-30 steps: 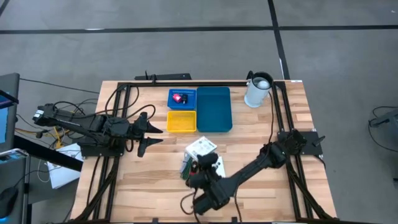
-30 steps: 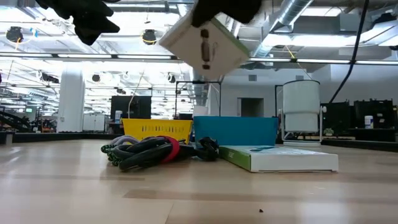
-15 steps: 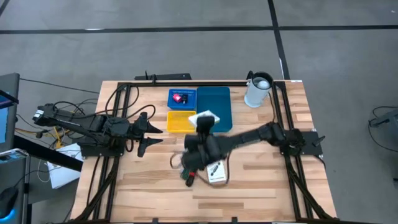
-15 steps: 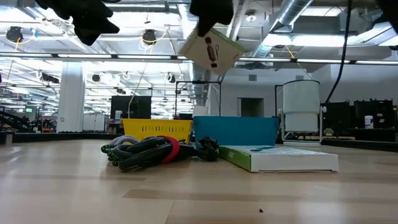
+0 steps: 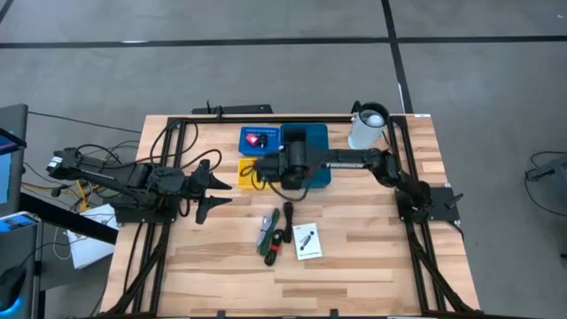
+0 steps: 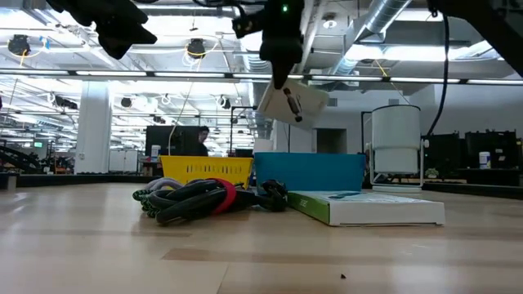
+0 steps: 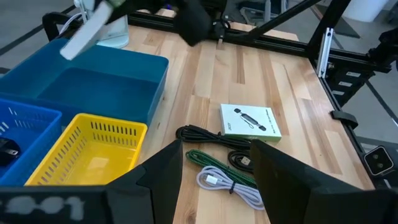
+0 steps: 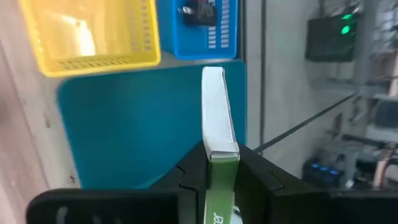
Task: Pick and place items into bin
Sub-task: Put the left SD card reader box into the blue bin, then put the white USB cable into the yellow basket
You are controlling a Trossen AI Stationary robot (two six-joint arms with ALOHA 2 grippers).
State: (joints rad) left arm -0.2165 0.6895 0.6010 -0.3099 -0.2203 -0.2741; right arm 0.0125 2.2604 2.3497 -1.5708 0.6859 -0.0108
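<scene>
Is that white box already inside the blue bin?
Not yet. The right pincer grips the white box in the air above the blue bin.

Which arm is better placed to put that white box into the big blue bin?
The right. Its pincer already grips the white box above the blue bin, while the left pincer waits open and empty beside the yellow basket.

Looks like a big industrial lab or warehouse-type space: exposed silver ducts (image 6: 384, 20) and strip lights overhead, grey concrete floor (image 5: 266, 71), and a wooden workbench (image 5: 354, 257) with black framing (plus a person (image 6: 203, 140) way off at the back).
</scene>
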